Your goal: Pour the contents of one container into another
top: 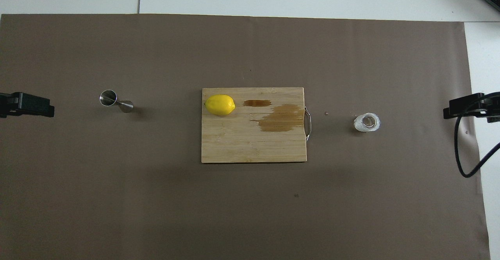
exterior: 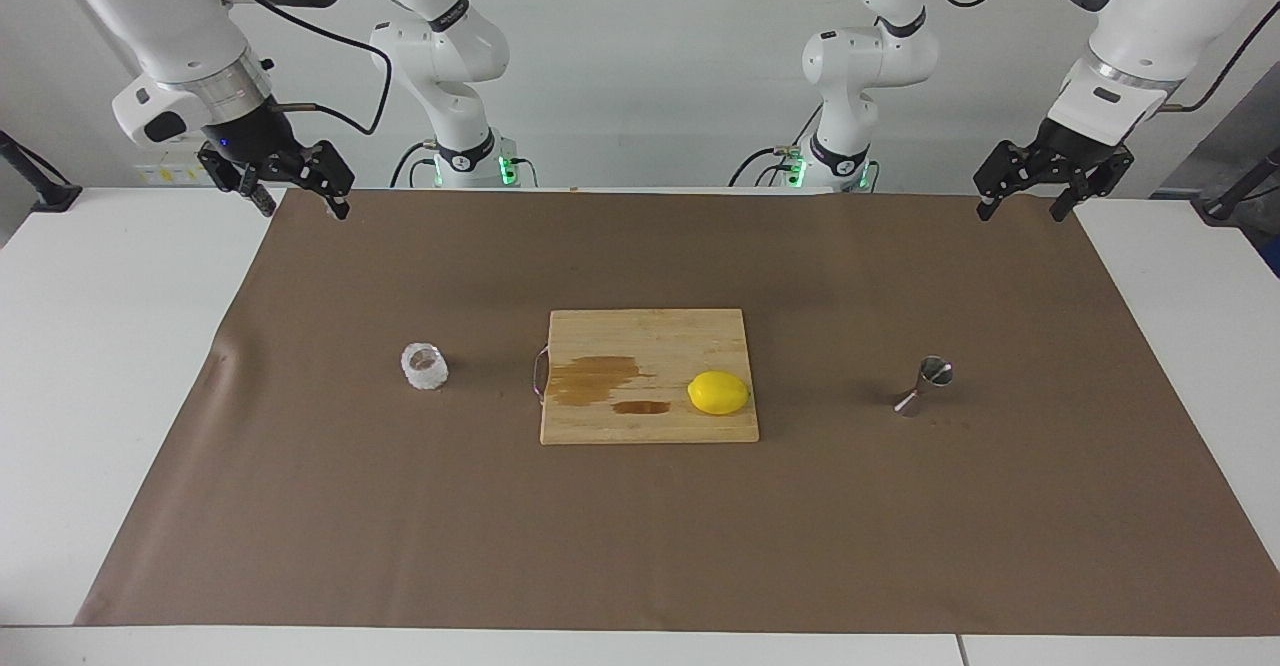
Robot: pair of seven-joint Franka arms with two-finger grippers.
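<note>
The clear faceted glass cup [exterior: 424,366] [top: 367,122] stands upright on the brown mat toward the right arm's end of the table. Toward the left arm's end stands the silver hourglass jigger [exterior: 925,386] [top: 116,100], also on the mat. My right gripper [exterior: 305,208] [top: 468,107] hangs open and holds nothing, raised over the mat at its own end, well apart from the cup. My left gripper [exterior: 1022,214] [top: 27,104] is likewise open and holds nothing, raised over the mat at its own end, away from the jigger. Both arms wait.
A wooden cutting board [exterior: 650,341] [top: 234,143] with a metal handle and dark wet stains lies mid-table between cup and jigger. A yellow lemon [exterior: 718,392] [top: 220,104] rests on it, at its jigger end. The brown mat [exterior: 640,546] covers most of the white table.
</note>
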